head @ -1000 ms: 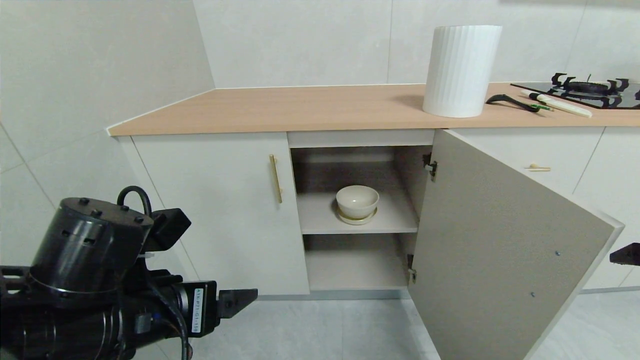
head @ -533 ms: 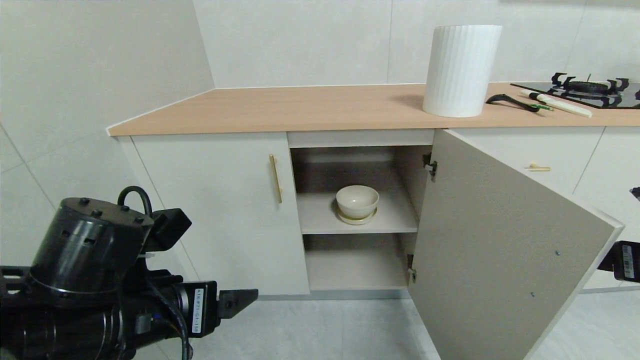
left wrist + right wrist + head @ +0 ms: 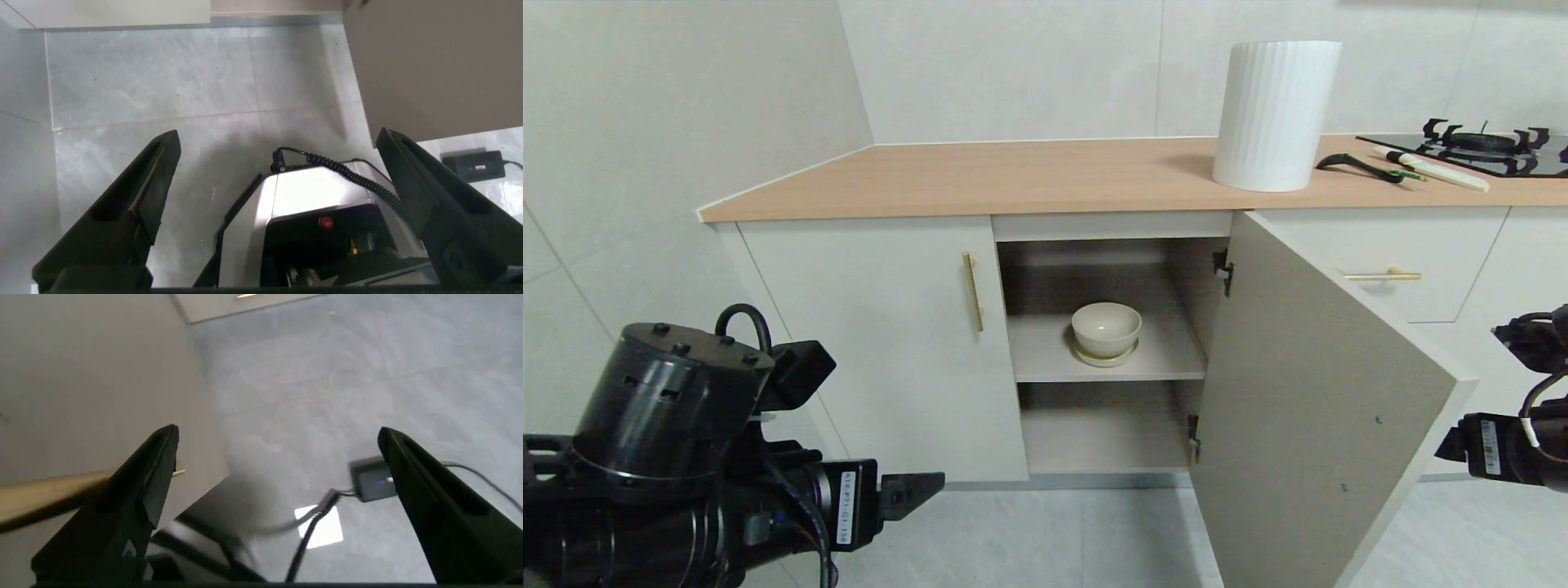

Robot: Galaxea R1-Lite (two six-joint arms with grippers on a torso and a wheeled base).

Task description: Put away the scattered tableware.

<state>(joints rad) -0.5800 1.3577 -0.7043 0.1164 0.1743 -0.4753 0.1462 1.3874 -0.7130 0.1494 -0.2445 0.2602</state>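
My left gripper (image 3: pixel 278 139) hangs low at 8 o'clock, jaws spread wide over grey floor tile. My right gripper (image 3: pixel 278 437), at 4 o'clock, is likewise spread, just outside the open matte door (image 3: pixel 1323 392). The glossy cream bowl (image 3: pixel 1106 327) sits on a plate (image 3: pixel 1104 359) on the upper shelf (image 3: pixel 1045 351). At 1 o'clock a ribbed white cylinder (image 3: pixel 1276 114) stands on the wood-grain tabletop (image 3: pixel 1013 175).
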